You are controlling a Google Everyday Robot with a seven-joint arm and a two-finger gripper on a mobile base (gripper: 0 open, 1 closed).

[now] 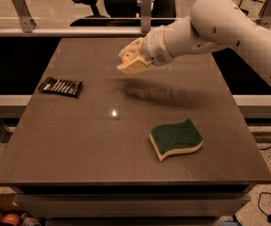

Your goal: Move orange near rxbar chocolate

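The orange [127, 57] is small and round and mostly hidden between the fingers of my gripper [131, 60]. The gripper is shut on it and holds it in the air above the back middle of the table. The rxbar chocolate [60, 86] is a flat dark bar with white stripes. It lies on the table at the left, well to the left of and below the gripper.
A wavy green-and-yellow sponge [176, 139] lies on the table's right front part. The brown table [79, 145] has edges all round. Rails and office chairs stand behind it. My white arm [229, 27] reaches in from the right.
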